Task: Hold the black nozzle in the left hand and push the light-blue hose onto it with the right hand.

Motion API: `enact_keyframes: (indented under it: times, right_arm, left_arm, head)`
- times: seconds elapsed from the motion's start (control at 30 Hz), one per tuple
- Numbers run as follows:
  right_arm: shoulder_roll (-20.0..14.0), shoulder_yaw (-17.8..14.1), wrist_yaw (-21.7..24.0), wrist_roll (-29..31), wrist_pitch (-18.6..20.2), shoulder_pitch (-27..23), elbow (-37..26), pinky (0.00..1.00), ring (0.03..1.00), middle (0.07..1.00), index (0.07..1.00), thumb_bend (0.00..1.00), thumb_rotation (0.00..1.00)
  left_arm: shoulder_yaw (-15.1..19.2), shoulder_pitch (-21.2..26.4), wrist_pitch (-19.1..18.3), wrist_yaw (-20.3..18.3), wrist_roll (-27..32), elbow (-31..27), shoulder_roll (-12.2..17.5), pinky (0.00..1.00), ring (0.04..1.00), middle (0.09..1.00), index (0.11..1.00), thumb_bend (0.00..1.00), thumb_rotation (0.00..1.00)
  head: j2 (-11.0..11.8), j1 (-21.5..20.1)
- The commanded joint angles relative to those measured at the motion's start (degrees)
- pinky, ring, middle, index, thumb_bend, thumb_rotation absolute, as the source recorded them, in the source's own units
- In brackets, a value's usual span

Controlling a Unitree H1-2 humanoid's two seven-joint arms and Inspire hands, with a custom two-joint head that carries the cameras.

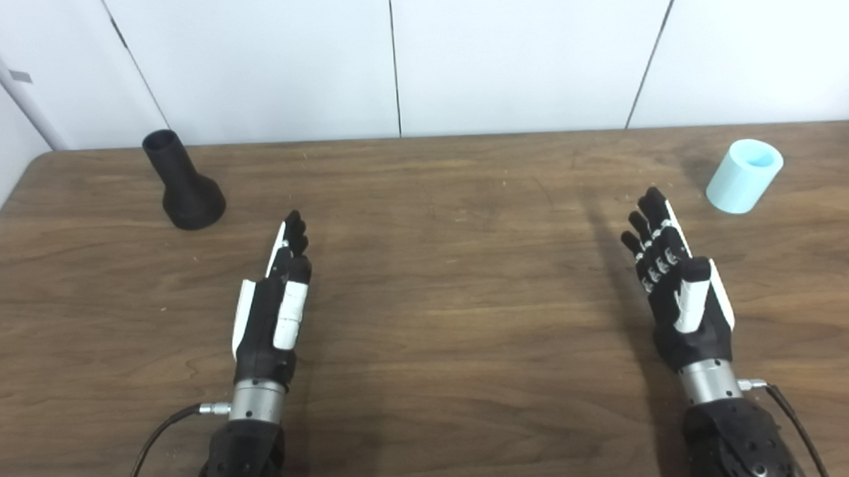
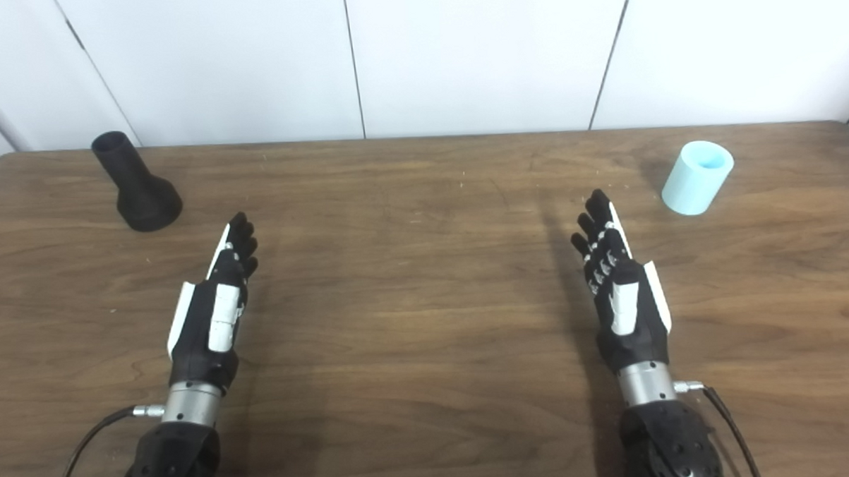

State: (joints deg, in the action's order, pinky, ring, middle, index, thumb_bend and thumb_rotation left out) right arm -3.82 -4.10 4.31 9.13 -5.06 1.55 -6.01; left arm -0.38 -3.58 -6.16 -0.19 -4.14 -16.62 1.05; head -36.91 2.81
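Left eye view gave us the plainest look at the risks, so we started there. We saw the black nozzle (image 1: 182,183) standing on its wide flared end at the far left of the table (image 1: 441,322), its narrow neck leaning up toward the wall (image 1: 517,52). The light-blue hose (image 1: 745,176), a short open tube, stood at the far right, also tilted in our view. Both pieces were well apart from each other and from our hands.

We judged that the nozzle could tip or skid if our left hand (image 1: 275,307) met its neck from the side, since only the base touched the wood. The hose looked light and round, so a glancing touch from our right hand (image 1: 680,286) might roll it off toward the table edge. A squeeze on its thin wall could also pinch the opening and spoil the fit, and any misalignment of the two bores would jam the push.

Our hands held nothing. Each hovered over the table palm inward, fingers straight, close together and pointing away, thumbs laid along the top. Our left was farther from its target than it looked; our right sat well short of the hose.
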Motion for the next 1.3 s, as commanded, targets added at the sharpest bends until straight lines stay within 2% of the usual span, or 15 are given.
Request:
enact_keyframes:
  times: [0.0, 0.13, 0.37, 0.53, 0.67, 0.73, 0.83, 0.97, 1.27]
  right_arm:
    - [0.11, -0.08, 0.19, 0.1, -1.77, 0.26, 0.89, 0.96, 0.999, 1.0, 1.0, 0.77, 1.0]
    - [0.1, -0.11, 0.11, 0.03, -1.7, 0.35, 0.65, 0.96, 1.0, 1.0, 1.0, 0.77, 1.0]
    - [0.03, -0.1, 0.29, 0.22, -1.89, 0.27, 0.69, 0.96, 1.0, 1.0, 1.0, 0.77, 1.0]
    - [-0.22, -0.24, 0.67, 0.49, -2.73, 0.31, 1.59, 0.96, 1.0, 1.0, 1.0, 0.77, 1.0]
    - [-0.77, -0.72, 1.28, 1.13, -3.92, 0.41, 3.0, 0.96, 1.0, 1.0, 1.0, 0.75, 1.0]
    - [-0.98, -0.86, 1.46, 1.37, -4.42, 0.42, 3.54, 0.96, 1.0, 1.0, 1.0, 0.75, 1.0]
    - [-1.81, -1.33, 2.08, 2.18, -5.93, 0.45, 5.32, 0.96, 1.0, 1.0, 1.0, 0.75, 1.0]
    - [-3.23, -2.37, 3.59, 4.0, -8.58, 0.26, 8.88, 0.96, 0.999, 1.0, 1.0, 0.75, 1.0]
    - [-4.27, -3.12, 5.43, 5.67, -12.6, -0.48, 14.91, 0.95, 1.0, 1.0, 1.0, 0.78, 1.0]
  left_arm:
    - [0.01, 1.18, 1.68, 0.05, 0.21, -1.09, 0.1, 1.0, 1.0, 1.0, 1.0, 0.97, 1.0]
    - [0.02, 1.05, 2.02, 0.12, 0.19, -1.18, 0.07, 1.0, 1.0, 1.0, 1.0, 1.0, 1.0]
    - [0.05, 1.08, 3.3, 0.69, 0.0, -0.61, -0.44, 1.0, 1.0, 1.0, 1.0, 0.94, 1.0]
    - [-0.03, 1.04, 4.84, 1.16, -0.58, 0.63, -0.84, 1.0, 1.0, 1.0, 1.0, 0.93, 1.0]
    - [-0.38, 0.78, 6.33, 1.58, -1.09, 2.09, -1.37, 1.0, 1.0, 1.0, 1.0, 0.95, 1.0]
    - [-0.63, 0.64, 6.76, 1.79, -1.2, 2.45, -1.55, 1.0, 1.0, 1.0, 1.0, 0.96, 1.0]
    - [-1.61, 0.39, 7.56, 2.38, -2.31, 3.29, -2.36, 1.0, 1.0, 1.0, 1.0, 0.97, 1.0]
    - [-2.79, 0.15, 9.6, 3.41, -3.74, 5.34, -3.42, 1.0, 1.0, 1.0, 1.0, 0.94, 1.0]
    - [-3.14, 0.15, 14.53, 5.02, -3.51, 9.78, -4.95, 1.0, 1.0, 1.0, 1.0, 0.91, 1.0]
  head:
    - [-0.03, 0.05]
    - [-0.07, 0.07]
    - [0.13, 0.18]
    - [1.16, 0.98]
    - [3.29, 3.95]
    - [3.29, 3.95]
    - [5.95, 7.84]
    - [8.53, 10.78]
    - [11.82, 11.75]
